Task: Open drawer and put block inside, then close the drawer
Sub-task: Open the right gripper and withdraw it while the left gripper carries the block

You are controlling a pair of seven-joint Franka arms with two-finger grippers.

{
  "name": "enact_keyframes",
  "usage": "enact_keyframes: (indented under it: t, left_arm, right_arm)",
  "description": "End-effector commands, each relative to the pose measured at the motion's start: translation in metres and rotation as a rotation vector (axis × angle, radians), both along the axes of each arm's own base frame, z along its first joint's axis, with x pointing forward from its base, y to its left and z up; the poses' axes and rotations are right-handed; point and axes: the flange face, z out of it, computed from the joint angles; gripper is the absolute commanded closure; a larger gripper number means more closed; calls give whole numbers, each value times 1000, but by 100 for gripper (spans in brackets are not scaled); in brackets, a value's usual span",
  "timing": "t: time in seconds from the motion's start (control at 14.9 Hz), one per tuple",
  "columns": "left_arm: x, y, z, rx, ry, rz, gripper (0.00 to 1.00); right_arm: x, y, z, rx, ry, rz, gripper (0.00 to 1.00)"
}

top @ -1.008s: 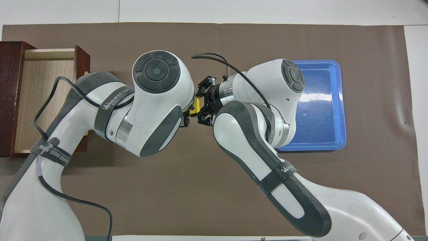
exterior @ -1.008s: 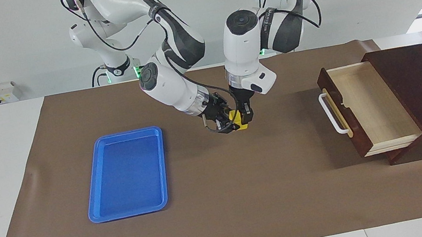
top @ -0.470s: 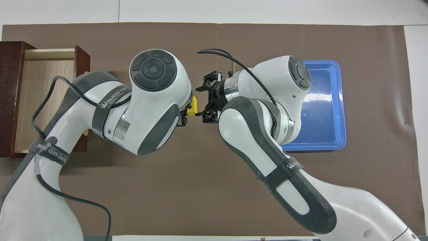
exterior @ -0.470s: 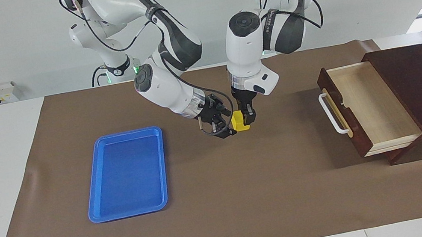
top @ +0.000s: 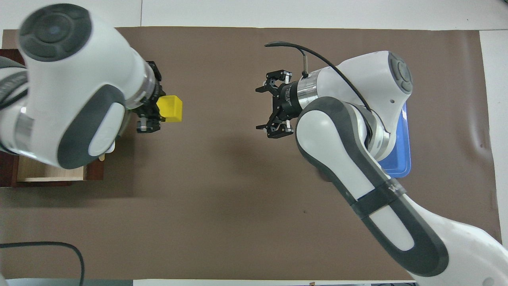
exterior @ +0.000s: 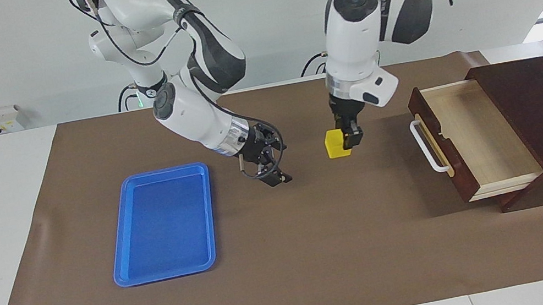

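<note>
Above the brown mat, small bright yellow block [exterior: 336, 144] pinched in left hand [exterior: 349, 142]; right hand [exterior: 270, 170] spread empty.

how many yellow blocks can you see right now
1. The block is held up in the left gripper, over the brown mat between the blue tray and the open drawer. None shows inside the drawer.
</note>
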Motion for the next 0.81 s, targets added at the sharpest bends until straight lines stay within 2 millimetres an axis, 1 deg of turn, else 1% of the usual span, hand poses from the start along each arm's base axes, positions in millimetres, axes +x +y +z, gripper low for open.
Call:
enact_keyframes:
  t: [0.0,0.13,0.27,0.4,0.47,0.54,0.6,0.67,0.74]
  left_arm:
    - [0,78,22,24,37,-67,100]
    - [12,135,21,26,36,-66,100]
    - [19,187,18,25,30,-85,100]
    - [19,238,9,30,-7,-81,100]
    - [20,255,-5,31,-14,-69,100]
    - [20,262,-19,31,-17,-57,100]
    - [19,263,-35,30,-10,-53,100]
    - [18,264,-53,31,3,-52,100]
    - [14,265,-64,31,1,-46,100]
  right_arm:
    - [-12,-46,23,-118,-101,200,0]
    - [-22,-75,46,-253,-202,432,0]
    - [-31,-114,67,-354,-288,686,0]
    - [-42,-158,90,-368,-359,892,0]
    - [-47,-182,101,-385,-385,970,0]
    - [-52,-203,110,-413,-402,1052,0]
    - [-60,-221,120,-441,-416,1151,0]
    - [-66,-233,126,-455,-417,1223,0]
    - [-69,-247,131,-474,-419,1286,0]
